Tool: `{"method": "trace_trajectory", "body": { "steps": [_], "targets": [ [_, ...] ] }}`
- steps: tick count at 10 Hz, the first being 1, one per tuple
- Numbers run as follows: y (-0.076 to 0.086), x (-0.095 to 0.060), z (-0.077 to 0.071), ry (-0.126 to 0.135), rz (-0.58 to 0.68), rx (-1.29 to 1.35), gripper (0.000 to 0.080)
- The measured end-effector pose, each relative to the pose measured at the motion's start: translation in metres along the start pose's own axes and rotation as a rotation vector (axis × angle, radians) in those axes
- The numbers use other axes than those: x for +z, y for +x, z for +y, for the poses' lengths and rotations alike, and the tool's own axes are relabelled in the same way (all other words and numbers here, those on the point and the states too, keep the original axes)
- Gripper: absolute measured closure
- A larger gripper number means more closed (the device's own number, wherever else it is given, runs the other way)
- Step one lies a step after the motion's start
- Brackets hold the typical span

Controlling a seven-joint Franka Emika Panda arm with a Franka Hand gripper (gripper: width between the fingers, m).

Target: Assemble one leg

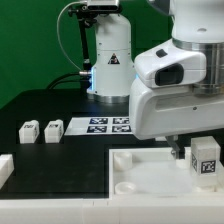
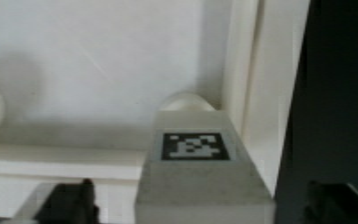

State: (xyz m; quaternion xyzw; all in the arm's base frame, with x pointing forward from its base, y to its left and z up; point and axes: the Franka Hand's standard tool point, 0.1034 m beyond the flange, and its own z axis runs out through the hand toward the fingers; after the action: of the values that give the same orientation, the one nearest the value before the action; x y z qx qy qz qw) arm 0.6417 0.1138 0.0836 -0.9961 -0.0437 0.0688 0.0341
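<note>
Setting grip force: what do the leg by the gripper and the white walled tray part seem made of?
The leg: probably white plastic, matte; flat even faces, black-and-white markers on at least two. The tray part: likely the same plastic, slightly glossier; soft highlights on its rounded walls.

We see the arm (image 1: 175, 75) low over the white tray-like part (image 1: 150, 195), a tagged leg (image 1: 205, 160) just beneath it at the exterior view's right. Two more legs (image 1: 27, 131) (image 1: 52, 129) lie beside the marker board (image 1: 110, 125).
</note>
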Motion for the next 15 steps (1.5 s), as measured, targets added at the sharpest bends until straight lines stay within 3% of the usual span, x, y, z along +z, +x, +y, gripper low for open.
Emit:
{"method": "trace_trajectory", "body": {
  "steps": [1, 2, 3, 5, 6, 7, 8, 9, 11, 12, 13, 14, 15],
  "targets": [
    [0.0000, 0.0001, 0.0002, 0.000, 0.000, -0.002, 0.0407],
    [-0.0001, 0.0002, -0.0005, 0.002, 0.000, 0.086, 0.0407],
    [-0.0001, 0.0003, -0.0005, 0.002, -0.001, 0.179, 0.0508],
    [0.0018, 0.0007, -0.0015, 0.005, 0.022, 0.388, 0.0508],
    [-0.0015, 0.0016, -0.0032, 0.020, 0.086, 0.569, 0.0508],
    [-0.0047, 0.0021, -0.0030, 0.053, 0.143, 0.706, 0.0508],
    [-0.0059, 0.0024, -0.0009, 0.119, 0.154, 0.915, 0.0508],
    [-0.0053, 0.0024, 0.0010, 0.159, 0.142, 1.072, 0.0508],
    [-0.0043, 0.0025, 0.0043, 0.208, 0.096, 1.311, 0.0507],
    [-0.0043, 0.0026, 0.0056, 0.220, 0.086, 1.360, 0.0507],
    [-0.0043, 0.0028, 0.0046, 0.217, 0.089, 1.329, 0.0431],
    [-0.0044, 0.0032, 0.0046, 0.215, 0.092, 1.297, 0.0431],
    [-0.0053, 0.0046, 0.0023, 0.205, 0.090, 1.253, 0.0277]
  ]
}}
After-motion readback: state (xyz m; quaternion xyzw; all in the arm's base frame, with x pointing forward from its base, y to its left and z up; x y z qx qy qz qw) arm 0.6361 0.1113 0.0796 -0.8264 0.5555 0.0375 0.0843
